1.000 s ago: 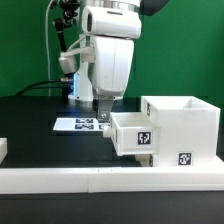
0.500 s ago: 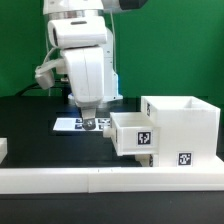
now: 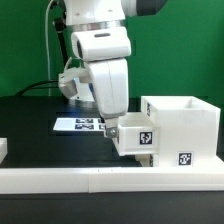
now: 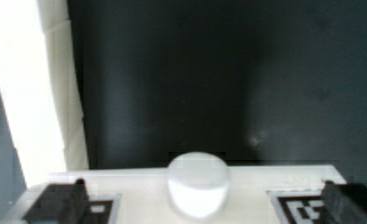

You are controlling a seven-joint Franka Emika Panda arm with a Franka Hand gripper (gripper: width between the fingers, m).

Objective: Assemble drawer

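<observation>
Gripper (image 3: 112,127): in the exterior view we see it low at the end of the white arm, its fingertips down at the side of the small drawer box that faces the exterior view's left. The jaws stand open, though in the exterior view the arm's body hides most of them.

Small drawer box (image 3: 133,135): white, open on top, with a marker tag on its front face. We see it partly pushed into the larger white housing, sticking out toward the exterior view's left, and the fingertips are at or just beside its outer end. We cannot say whether they touch.

Drawer housing (image 3: 187,125): a taller white box, open on top, at the exterior view's right, with a tag low on its front.

Marker board (image 3: 80,124): flat on the black table (image 3: 30,125), just behind and beside the gripper.

White rounded knob (image 4: 198,180): in the wrist view we see it sticking out from the small drawer box's outer end, as its handle.

White rail (image 3: 60,179): runs along the table's near edge, under the drawer box.

Backdrop: green wall (image 3: 25,50).
</observation>
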